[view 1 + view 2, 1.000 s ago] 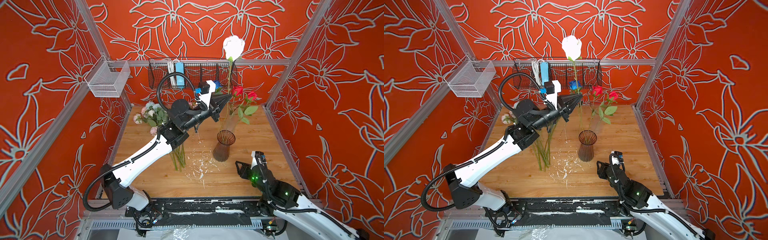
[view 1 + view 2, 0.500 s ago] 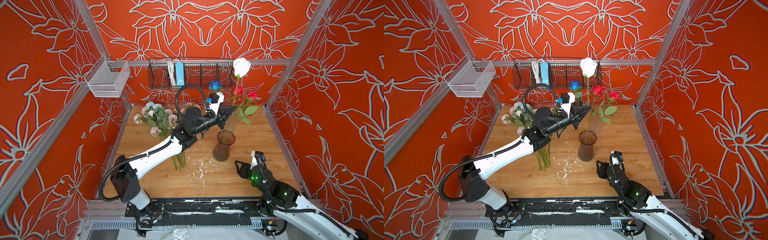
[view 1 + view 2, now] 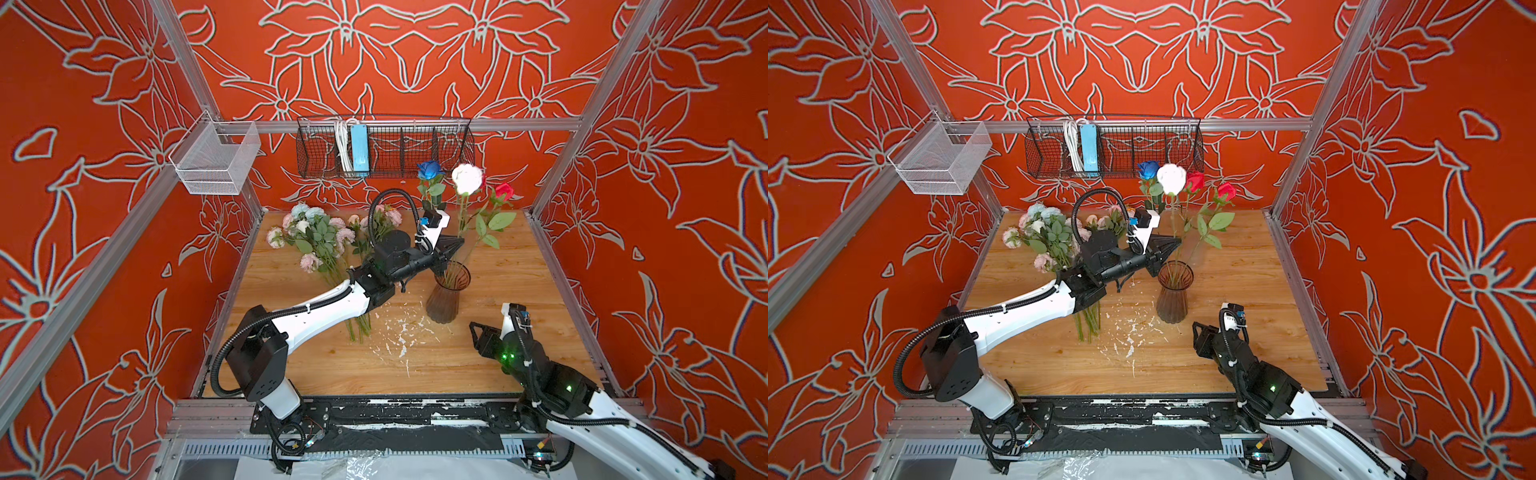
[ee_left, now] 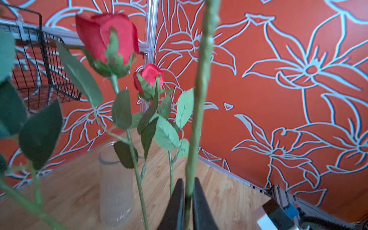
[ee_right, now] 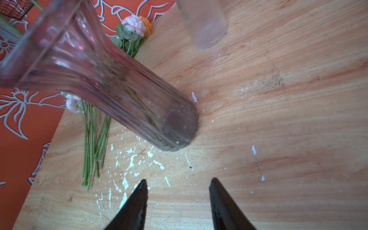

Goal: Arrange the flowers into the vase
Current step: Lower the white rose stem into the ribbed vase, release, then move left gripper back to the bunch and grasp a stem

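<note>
Stem of the white artificial rose (image 3: 467, 179) sits between my narrow left jaws, grip uncertain, over the ribbed smoky-glass vase (image 3: 444, 301); right jaws gape empty.

Vase (image 3: 448, 291) stands mid table (image 3: 519, 353) w/ flowers (image 3: 467, 178) upright in it. Loose bunch (image 3: 324, 245) lies to its left, heads twd back wall (image 3: 382, 62). 2nd vase (image 4: 115, 183) just behind. R gripper (image 3: 474, 332) front-right of vase; L gripper (image 3: 459, 242) above rim, tall stem (image 4: 199, 99) betw. jaws.
</note>
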Available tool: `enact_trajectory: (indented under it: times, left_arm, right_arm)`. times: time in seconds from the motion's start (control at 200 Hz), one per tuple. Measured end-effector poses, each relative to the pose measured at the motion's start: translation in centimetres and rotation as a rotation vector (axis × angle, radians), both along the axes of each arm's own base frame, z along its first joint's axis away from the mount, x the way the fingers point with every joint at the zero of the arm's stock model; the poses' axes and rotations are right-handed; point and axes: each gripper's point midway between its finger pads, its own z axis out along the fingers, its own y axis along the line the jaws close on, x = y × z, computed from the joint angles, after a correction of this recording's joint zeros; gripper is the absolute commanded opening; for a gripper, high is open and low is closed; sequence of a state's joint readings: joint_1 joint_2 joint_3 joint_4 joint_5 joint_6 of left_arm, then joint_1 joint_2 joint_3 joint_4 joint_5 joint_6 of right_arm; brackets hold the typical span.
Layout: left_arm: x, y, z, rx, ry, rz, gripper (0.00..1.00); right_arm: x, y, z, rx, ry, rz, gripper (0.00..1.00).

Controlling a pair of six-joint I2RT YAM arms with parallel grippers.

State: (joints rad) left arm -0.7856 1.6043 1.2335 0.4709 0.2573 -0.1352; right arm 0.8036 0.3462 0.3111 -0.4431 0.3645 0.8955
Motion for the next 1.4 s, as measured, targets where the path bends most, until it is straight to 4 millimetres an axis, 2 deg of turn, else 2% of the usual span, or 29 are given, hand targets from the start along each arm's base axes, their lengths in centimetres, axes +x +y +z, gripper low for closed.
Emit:
enact_trajectory:
  times: [0.1, 0.255, 0.385, 0.505, 0.635, 0.721, 0.816, 0.881, 0.941, 1.046, 1.211, 1.316, 1.396]
  left_arm:
    - [-0.1, 0.4, -1.9, 0.049, 0.035, 0.019, 0.38]
    - [-0.5, 1.2, -2.3, 0.084, 0.078, 0.032, 0.46]
    - [-1.6, 2.7, -1.2, 0.106, 0.091, 0.046, 0.5]
    - [-2.8, 5.6, 0.4, 0.098, 0.083, 0.12, 0.6]
    - [-3.5, 10.4, 0.0, 0.079, 0.111, 0.29, 0.74]
    - [-3.2, 13.4, -1.9, 0.089, 0.162, 0.424, 0.8]
    - [-2.1, 16.9, -5.5, 0.127, 0.262, 0.569, 0.82]
    - [-0.8, 19.6, -8.3, 0.138, 0.358, 0.646, 0.82]
    - [0.7, 23.0, -10.9, 0.119, 0.471, 0.728, 0.81]
    - [2.7, 27.5, -14.8, 0.066, 0.652, 0.848, 0.76]
    - [4.6, 30.1, -19.9, 0.03, 0.886, 0.938, 0.69]
    - [6.1, 31.0, -21.5, 0.022, 0.957, 0.976, 0.57]
    - [7.5, 31.5, -21.8, 0.027, 0.973, 1.0, 0.45]
  right_arm:
    - [0.0, 0.1, 0.0, 0.006, 0.0, 0.005, 0.52]
    - [0.0, 0.1, -0.5, 0.001, 0.007, 0.006, 0.52]
    - [0.0, 0.1, -0.7, 0.001, 0.008, 0.007, 0.52]
    - [0.1, 0.2, -0.6, -0.001, 0.0, 0.01, 0.52]
    - [0.0, 0.4, -0.5, -0.006, -0.006, 0.027, 0.52]
    - [0.0, 0.5, -0.5, -0.006, -0.009, 0.037, 0.52]
    - [0.0, 0.7, -0.8, -0.009, -0.007, 0.047, 0.53]
    - [0.0, 0.8, -1.0, -0.008, -0.006, 0.055, 0.53]
    - [-0.1, 0.8, -1.5, -0.013, 0.001, 0.058, 0.53]
    - [-0.3, 0.6, -3.0, -0.03, 0.026, 0.06, 0.53]
    - [-0.6, 0.7, -3.8, -0.015, 0.041, 0.063, 0.5]
    - [-0.6, 0.8, -3.5, 0.003, 0.033, 0.064, 0.46]
    - [-0.6, 0.8, -3.3, 0.009, 0.028, 0.065, 0.44]
